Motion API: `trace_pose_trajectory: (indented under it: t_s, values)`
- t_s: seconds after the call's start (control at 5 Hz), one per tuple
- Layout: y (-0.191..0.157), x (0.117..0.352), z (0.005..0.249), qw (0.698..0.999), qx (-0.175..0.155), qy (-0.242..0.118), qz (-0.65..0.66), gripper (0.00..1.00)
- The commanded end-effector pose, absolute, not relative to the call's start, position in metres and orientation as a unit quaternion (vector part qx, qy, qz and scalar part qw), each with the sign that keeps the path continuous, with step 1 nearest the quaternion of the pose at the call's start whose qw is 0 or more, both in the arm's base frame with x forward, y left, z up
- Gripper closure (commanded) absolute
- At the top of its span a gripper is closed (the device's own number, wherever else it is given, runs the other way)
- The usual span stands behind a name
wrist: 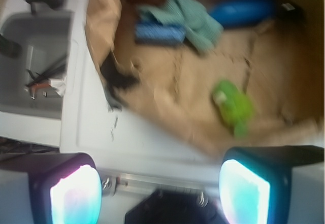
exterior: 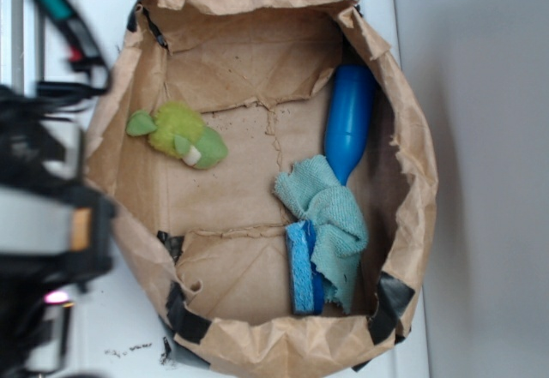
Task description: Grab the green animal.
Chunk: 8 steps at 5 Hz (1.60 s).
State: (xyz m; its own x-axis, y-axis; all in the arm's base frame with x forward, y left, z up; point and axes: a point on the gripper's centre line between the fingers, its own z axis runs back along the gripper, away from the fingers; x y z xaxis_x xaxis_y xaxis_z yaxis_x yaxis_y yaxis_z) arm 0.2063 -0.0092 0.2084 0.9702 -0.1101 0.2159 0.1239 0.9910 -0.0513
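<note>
The green animal (exterior: 178,135) is a fuzzy lime-green plush with darker limbs and a small white patch. It lies on the floor of a crumpled brown paper bag (exterior: 257,344), at its left side. In the blurred wrist view the green animal (wrist: 232,107) lies inside the bag, ahead and to the right. My gripper (wrist: 160,193) is open and empty, its two glowing pads (wrist: 76,196) wide apart. It hovers over the white surface outside the bag's rim. In the exterior view my arm (exterior: 47,224) is a dark blur left of the bag.
Inside the bag lie a blue bottle (exterior: 347,121), a teal rag (exterior: 330,215) and a blue sponge (exterior: 302,267) at the right. Black tape (exterior: 184,314) patches the bag's rim. A grey tray (wrist: 35,66) with small tools stands beyond the white surface (wrist: 96,127).
</note>
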Motion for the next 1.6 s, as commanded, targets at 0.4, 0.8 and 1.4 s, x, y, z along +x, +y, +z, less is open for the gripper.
trace_pose_trajectory:
  t_s: [0.4, 0.8, 1.4]
  values:
    - [0.030, 0.258, 0.188, 0.948, 0.070, -0.114, -0.289, 0.00]
    - [0.034, 0.265, 0.131, 0.945, 0.074, -0.086, -0.308, 0.00]
    - [0.040, 0.260, 0.086, 0.940, 0.044, -0.058, -0.333, 0.00]
